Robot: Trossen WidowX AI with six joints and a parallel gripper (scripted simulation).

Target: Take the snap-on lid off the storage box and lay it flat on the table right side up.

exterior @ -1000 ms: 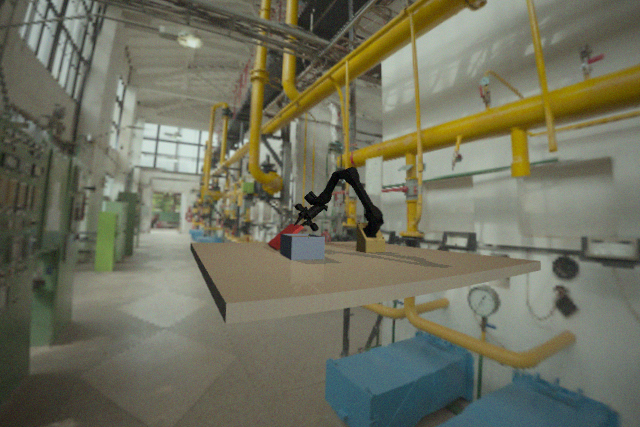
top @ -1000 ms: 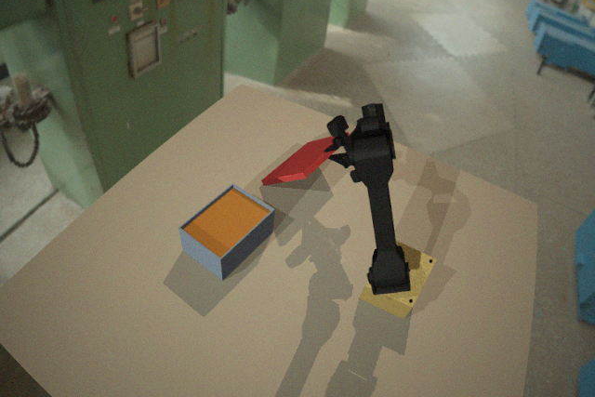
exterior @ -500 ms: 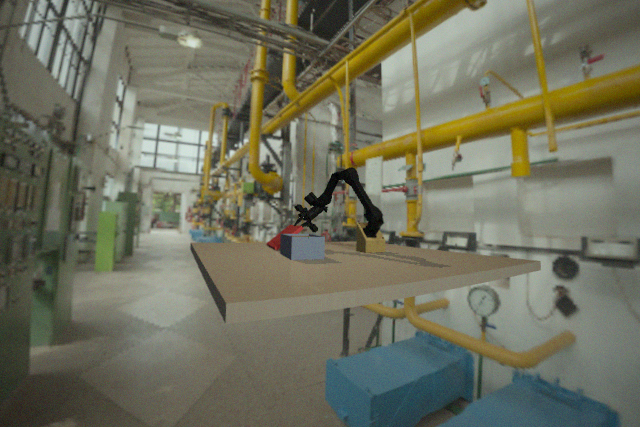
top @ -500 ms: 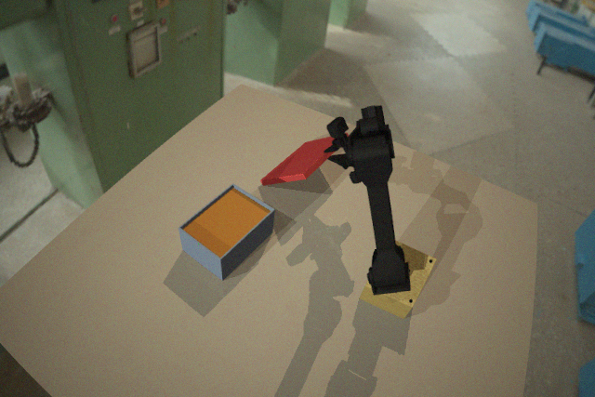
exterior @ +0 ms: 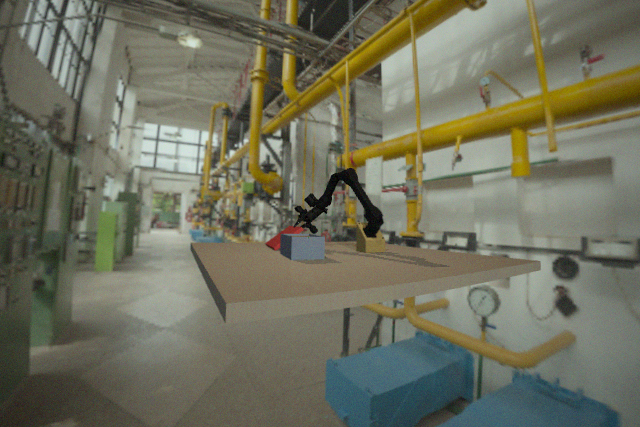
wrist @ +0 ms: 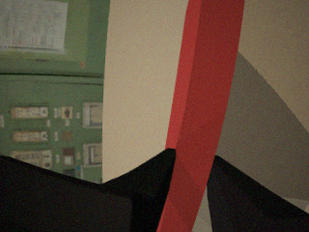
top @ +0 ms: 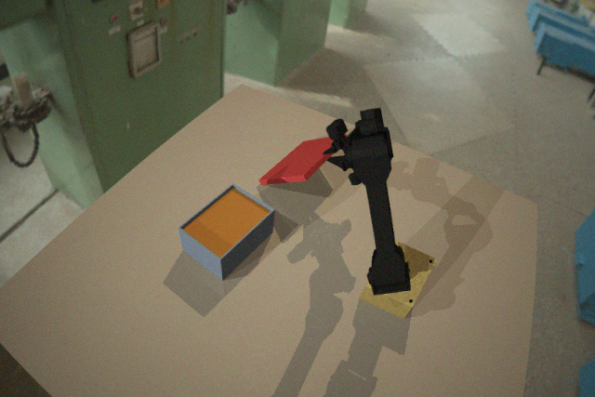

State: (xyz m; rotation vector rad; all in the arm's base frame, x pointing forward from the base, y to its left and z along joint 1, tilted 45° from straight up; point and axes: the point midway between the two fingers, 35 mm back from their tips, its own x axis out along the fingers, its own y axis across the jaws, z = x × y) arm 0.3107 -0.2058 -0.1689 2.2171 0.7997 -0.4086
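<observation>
Right of centre in the top view, the pincer [top: 335, 156] [exterior: 299, 224] [wrist: 191, 160], closed on the red lid [top: 300, 162] [exterior: 278, 237] [wrist: 208, 72], has it sloping down-left, toward the table [top: 120, 286] [exterior: 361, 280] [wrist: 140, 72].

Lid [top: 300, 160] [exterior: 283, 232] [wrist: 209, 72] red; box [top: 202, 252] [exterior: 305, 247] blue-grey, orange inside; arm [top: 380, 210] [exterior: 361, 193] black; table [top: 120, 239] [exterior: 289, 277] [wrist: 137, 87] tan

A flat, light brown tabletop [top: 144, 335] [exterior: 320, 277] with straight edges and a thick pale side carried the things. The blue-grey storage box [top: 200, 250] [exterior: 308, 247], open at the top and orange within, sat upright directly on it. Apart from the box, a yellow base block [top: 420, 258] [exterior: 379, 245] with small dark holes rested on the same surface.
</observation>
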